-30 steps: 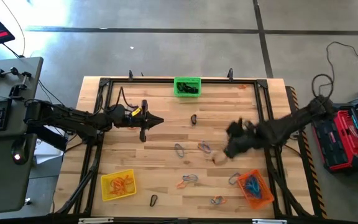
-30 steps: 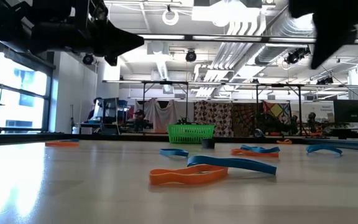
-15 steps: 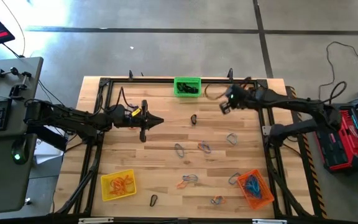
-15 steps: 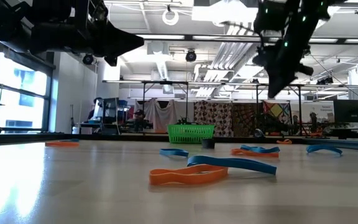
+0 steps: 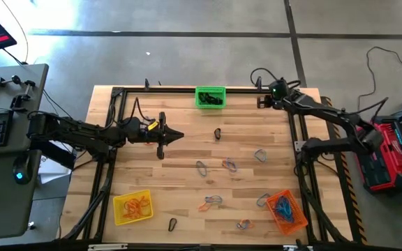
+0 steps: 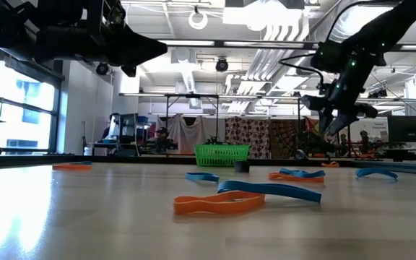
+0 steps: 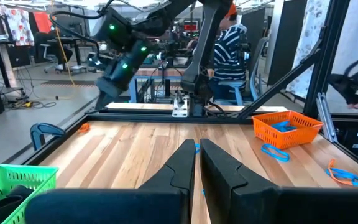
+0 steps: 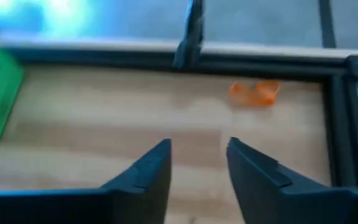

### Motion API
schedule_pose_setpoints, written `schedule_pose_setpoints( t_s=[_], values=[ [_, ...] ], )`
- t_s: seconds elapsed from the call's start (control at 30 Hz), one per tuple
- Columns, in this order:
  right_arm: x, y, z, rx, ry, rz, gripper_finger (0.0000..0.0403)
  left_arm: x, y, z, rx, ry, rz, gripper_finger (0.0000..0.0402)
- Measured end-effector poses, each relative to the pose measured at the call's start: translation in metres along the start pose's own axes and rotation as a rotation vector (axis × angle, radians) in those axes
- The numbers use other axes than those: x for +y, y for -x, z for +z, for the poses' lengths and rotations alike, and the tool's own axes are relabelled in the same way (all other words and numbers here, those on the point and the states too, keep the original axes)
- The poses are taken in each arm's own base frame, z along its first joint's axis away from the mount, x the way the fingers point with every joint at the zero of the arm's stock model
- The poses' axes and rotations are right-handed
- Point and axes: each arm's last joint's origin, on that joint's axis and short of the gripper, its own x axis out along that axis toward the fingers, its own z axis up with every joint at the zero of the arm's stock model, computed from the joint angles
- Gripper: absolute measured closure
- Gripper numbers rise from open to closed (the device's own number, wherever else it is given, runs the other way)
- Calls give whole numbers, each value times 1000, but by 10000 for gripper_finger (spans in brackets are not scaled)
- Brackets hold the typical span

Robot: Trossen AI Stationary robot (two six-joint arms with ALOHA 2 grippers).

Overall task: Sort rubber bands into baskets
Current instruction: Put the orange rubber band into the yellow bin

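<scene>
Green mesh basket (image 5: 210,97) | right gripper (image 5: 262,102) jaws apart, empty | left gripper (image 5: 178,136) pinched closed

Pale striped-wood bench (image 5: 187,150) with black frame; green basket (image 5: 210,97) holding black bands, yellow basket (image 5: 132,207) holding orange ones, orange basket (image 5: 285,211) holding blue; loose bands (image 5: 213,201) orange, blue, grey, black; arms dark

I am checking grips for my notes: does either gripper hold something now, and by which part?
Nothing is held. The right gripper is open and empty near the table's far right corner; the left gripper is shut on nothing, above the table.
</scene>
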Motion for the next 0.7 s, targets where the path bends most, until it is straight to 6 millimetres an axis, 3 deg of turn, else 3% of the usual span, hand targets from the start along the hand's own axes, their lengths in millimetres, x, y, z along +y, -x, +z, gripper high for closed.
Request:
schedule_pose_setpoints(
  t_s=[0.23,0.5,0.7],
  values=[
    [-1,-18,6,-40,-65,-37,201,0,0,0,0,-12,0,387],
    [-7,-51,0,9,-65,-212,200,0,0,-1,8,-13,1,387],
    [-6,-57,16,27,-146,-250,201,0,0,-1,7,-33,1,387]
  ],
)
